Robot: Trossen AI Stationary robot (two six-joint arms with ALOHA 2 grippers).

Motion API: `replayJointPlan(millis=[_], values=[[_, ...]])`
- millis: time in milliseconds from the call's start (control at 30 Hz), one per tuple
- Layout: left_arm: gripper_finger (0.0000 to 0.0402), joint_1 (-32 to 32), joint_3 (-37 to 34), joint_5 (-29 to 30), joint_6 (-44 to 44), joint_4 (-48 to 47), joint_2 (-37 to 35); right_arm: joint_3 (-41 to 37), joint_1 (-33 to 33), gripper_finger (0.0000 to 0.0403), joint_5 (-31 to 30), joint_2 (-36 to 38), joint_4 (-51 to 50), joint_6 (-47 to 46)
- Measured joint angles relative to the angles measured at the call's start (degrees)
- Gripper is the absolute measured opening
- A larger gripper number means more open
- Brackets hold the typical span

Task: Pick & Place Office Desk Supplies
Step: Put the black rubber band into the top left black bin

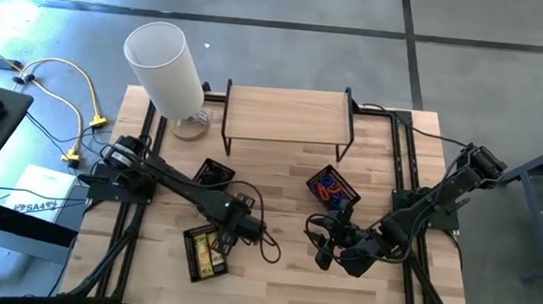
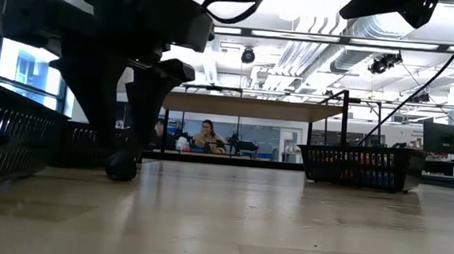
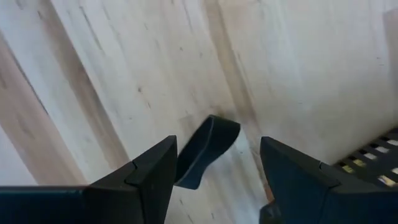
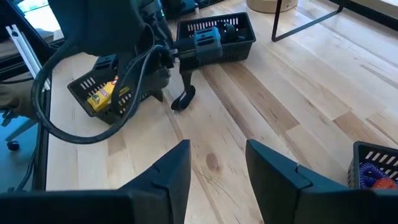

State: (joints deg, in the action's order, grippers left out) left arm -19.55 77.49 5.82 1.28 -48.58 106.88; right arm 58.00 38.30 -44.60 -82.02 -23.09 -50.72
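From above, the left claw [image 1: 246, 230] hangs low over the bare middle of the counter [image 1: 281, 279], just beside the basket [image 1: 205, 253] of yellow packets [image 1: 207, 255], with a second, dark basket [image 1: 213, 175] behind it; the right claw [image 1: 325, 257] waits nearer the basket of bands [image 1: 333, 187] and is clearly the farther of the two from the left one's work. At counter level, the left claw [image 2: 122, 166] reaches down almost to the wood, with a rounded dark tip at or just off the surface; the band basket [image 2: 360, 166] sits well off to the side, and a person is seated in the room beyond. Through the left wrist, the claw [image 3: 217, 171] is open, and a small dark clip [image 3: 205, 151] lies on the wood right between the fingers [image 3: 152, 168], its long axis running slantwise across the gap rather than square to it, so I judge the fingers would close on its ends at an angle. Through the right wrist, that claw [image 4: 217, 163] stands open and empty over bare wood, looking across at the left arm, whose tip [image 4: 183, 99] rests by the clip, near the packet basket [image 4: 106, 93].
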Motion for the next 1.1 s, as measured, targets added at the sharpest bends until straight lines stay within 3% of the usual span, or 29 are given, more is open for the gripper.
replayJointPlan(millis=[933,1100], values=[[0.0222,-0.1,-0.1,-1.2,-3.1,0.0,3.4,0.0,0.0,0.0142,0.0,0.0,1.5,0.0],[0.0205,-0.1,-0.1,-1.2,-3.0,0.1,4.0,0.0,0.0,0.0142,0.0,0.0,1.5,0.1]])
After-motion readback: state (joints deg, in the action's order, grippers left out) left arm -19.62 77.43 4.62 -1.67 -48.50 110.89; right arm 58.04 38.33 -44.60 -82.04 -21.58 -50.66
